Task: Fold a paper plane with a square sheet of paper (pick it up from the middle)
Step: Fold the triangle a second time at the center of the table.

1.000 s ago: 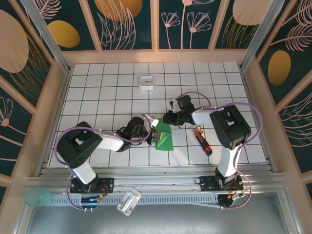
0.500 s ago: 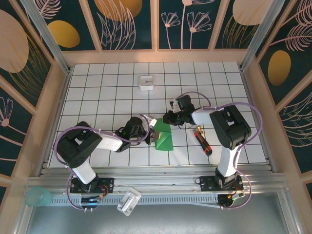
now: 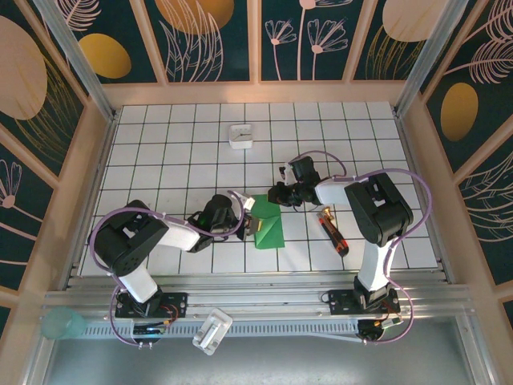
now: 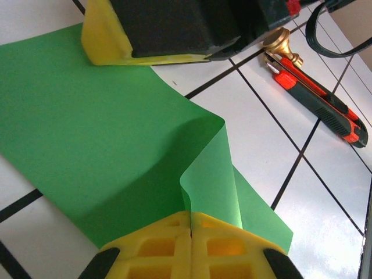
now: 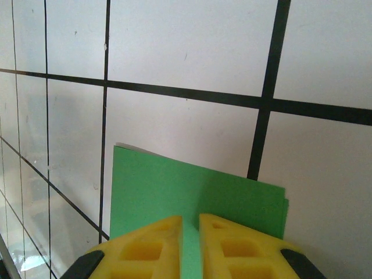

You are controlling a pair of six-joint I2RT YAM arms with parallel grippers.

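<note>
The square sheet of paper [image 3: 268, 228] is bright green and lies folded on the tiles between my two arms. My left gripper [image 4: 190, 213] is shut on a flap of the paper [image 4: 87, 133] that curls up off the sheet; from above the left gripper [image 3: 247, 216] sits at the paper's left edge. My right gripper [image 5: 190, 218] rests tip-down on the paper [image 5: 174, 186] with a narrow gap between its fingers and flat paper showing through the gap. From above the right gripper [image 3: 273, 196] is at the paper's far edge. One of its yellow fingers [image 4: 110, 40] presses on the sheet.
A red-and-black hand tool [image 3: 333, 231] lies right of the paper, with a separate brass piece beside its end [image 4: 282, 43] near the right gripper. A small white box [image 3: 240, 135] stands further back. Wooden walls [image 3: 92, 160] ring the tiled floor.
The left gripper has shifted slightly left with the paper's flap, and the raised part of the paper sits lower. The right arm has not moved.
</note>
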